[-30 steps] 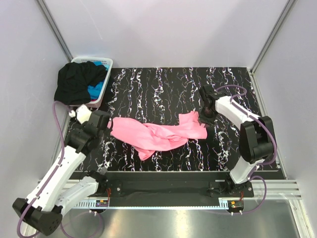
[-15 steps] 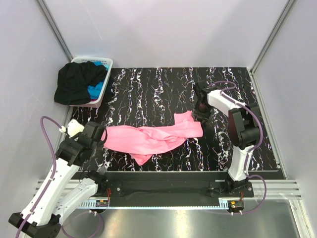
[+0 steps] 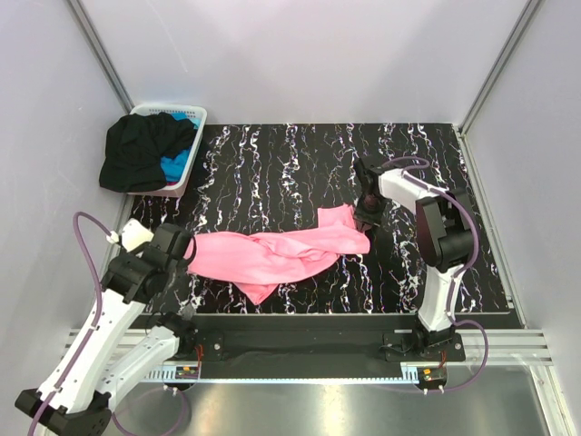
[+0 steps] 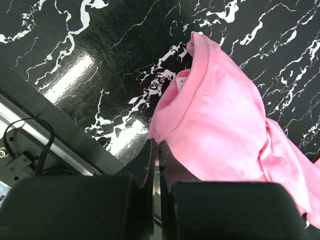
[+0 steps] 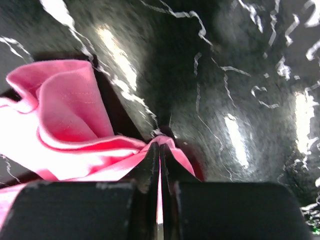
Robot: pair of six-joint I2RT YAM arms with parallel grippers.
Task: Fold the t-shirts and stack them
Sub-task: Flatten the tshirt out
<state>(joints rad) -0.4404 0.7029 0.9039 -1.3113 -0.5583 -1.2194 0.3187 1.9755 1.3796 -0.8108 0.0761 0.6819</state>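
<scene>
We clamp opposite ends of the bright pink soft cloth t-shirt (image 3: 272, 254) between the fingertips of left gripper (image 4: 156, 146) and right gripper (image 5: 160, 148), likely to spread it.

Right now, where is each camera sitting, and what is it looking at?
Top external: above and behind the arms, looking down at the table, the pink t-shirt and the basket; the left arm and right arm both show.
Left wrist: on the left arm, looking down past the shut left gripper at one end of the shirt.
Right wrist: on the right arm, looking past the shut right gripper pinching the other end.
Shared: all three see the pink t-shirt on the table.
</scene>
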